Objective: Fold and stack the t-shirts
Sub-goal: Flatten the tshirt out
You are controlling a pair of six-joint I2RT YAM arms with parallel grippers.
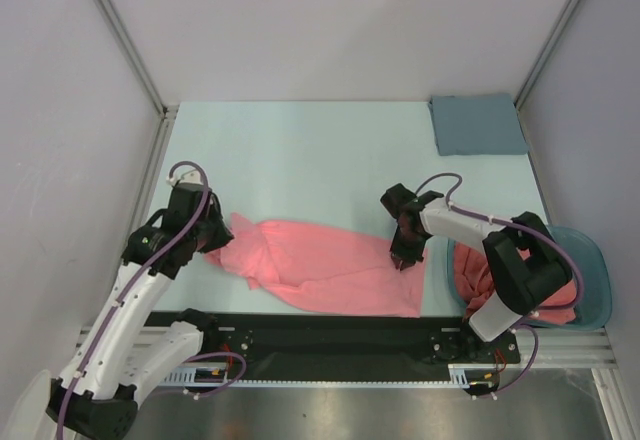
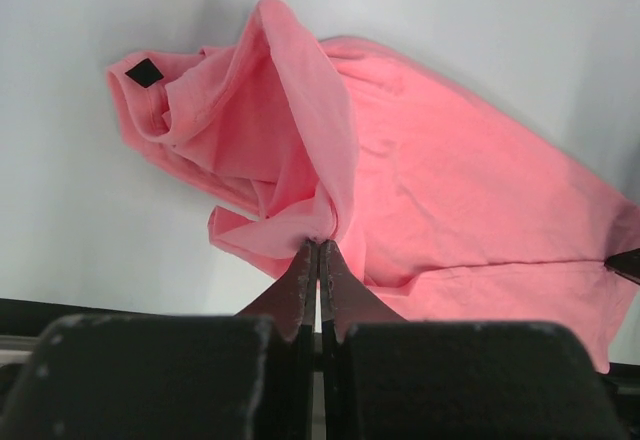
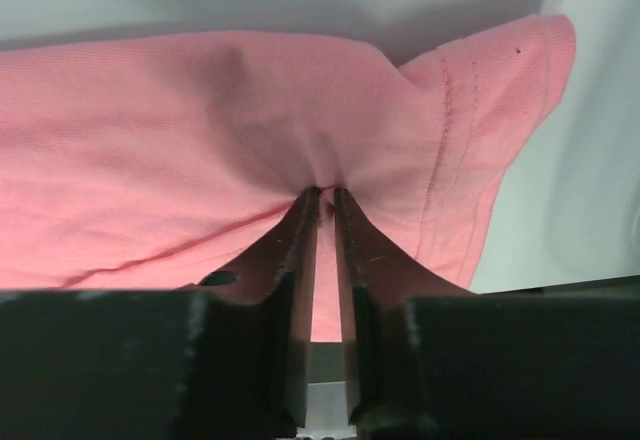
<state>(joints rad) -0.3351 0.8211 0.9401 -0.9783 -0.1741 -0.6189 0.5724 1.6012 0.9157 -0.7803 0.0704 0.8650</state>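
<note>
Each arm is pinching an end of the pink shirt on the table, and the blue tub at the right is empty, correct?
Not empty: the top view shows pink fabric bunched in the tub. The rest stands: the left tool and the right tool each pinch an end of the shirt.

**Bench and its load**

I see a pale blue-green bench [image 1: 300, 150]. One salmon-pink t-shirt [image 1: 320, 265] lies spread and rumpled across its near middle. A grey-blue cloth [image 1: 478, 124] lies flat at the far right corner. A teal tub [image 1: 597, 275] sits at the near right edge.
</note>
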